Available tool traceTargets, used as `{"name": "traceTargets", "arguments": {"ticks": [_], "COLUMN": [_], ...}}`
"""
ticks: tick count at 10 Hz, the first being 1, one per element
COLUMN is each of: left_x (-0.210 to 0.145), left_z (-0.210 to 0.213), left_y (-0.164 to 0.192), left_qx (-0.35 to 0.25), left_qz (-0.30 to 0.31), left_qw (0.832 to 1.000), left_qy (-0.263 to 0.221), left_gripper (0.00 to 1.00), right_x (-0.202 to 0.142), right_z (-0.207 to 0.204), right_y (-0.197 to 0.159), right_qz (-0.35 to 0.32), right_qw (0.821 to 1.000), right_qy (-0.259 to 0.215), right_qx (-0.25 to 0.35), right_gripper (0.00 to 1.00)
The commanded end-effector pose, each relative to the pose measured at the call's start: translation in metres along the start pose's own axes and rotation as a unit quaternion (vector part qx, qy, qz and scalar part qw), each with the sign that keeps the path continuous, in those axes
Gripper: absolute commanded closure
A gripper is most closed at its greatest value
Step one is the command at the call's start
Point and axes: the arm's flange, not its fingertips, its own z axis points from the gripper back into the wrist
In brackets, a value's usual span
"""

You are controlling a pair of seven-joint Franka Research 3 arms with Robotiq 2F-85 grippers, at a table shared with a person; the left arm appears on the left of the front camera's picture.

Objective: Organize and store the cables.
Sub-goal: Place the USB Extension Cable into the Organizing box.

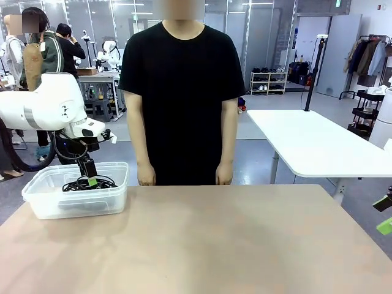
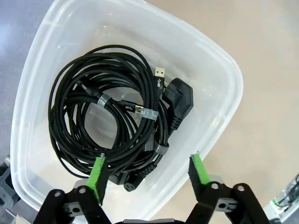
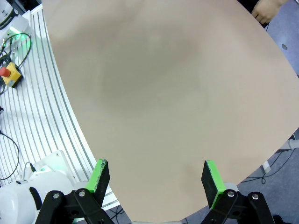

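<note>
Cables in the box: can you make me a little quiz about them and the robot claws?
1. True or false: the cables lie inside the clear box.
2. Which claw hangs over the box? A) left claw B) right claw
3. Fill in: both claws are ____ (open or shut).

Key: 1. True; the coils sit on the box's floor. 2. A; the left claw is above the cables, holding nothing, while the right claw looks down on the bare table. 3. Open; the green pads stand wide apart on both.

Robotics lab: white arm (image 1: pixel 43 101), shelving racks (image 1: pixel 268 81).
</note>
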Motion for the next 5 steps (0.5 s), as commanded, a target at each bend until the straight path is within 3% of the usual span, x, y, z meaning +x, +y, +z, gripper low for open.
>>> {"name": "traceTargets", "arguments": {"ticks": [1,3,5], "left_x": [-0.011,-0.016,-0.005], "left_z": [0.001,0.005,0.003], "left_y": [-0.005,-0.006,0.001], "left_qx": [-0.001,0.001,-0.002], "left_qz": [0.014,0.019,0.007], "left_qw": [1.0,0.999,1.0], "left_qy": [-0.016,-0.029,-0.004], "left_gripper": [0.0,0.0,0.0], "right_x": [0.001,0.001,0.001], "right_z": [0.0,0.0,0.0], "right_y": [-0.001,-0.001,-0.001], "right_qz": [-0.008,-0.008,-0.008], "right_qw": [1.0,1.0,1.0], "right_qy": [-0.002,-0.002,-0.002], "right_qx": [0.0,0.0,0.0], "right_gripper": [0.0,0.0,0.0]}}
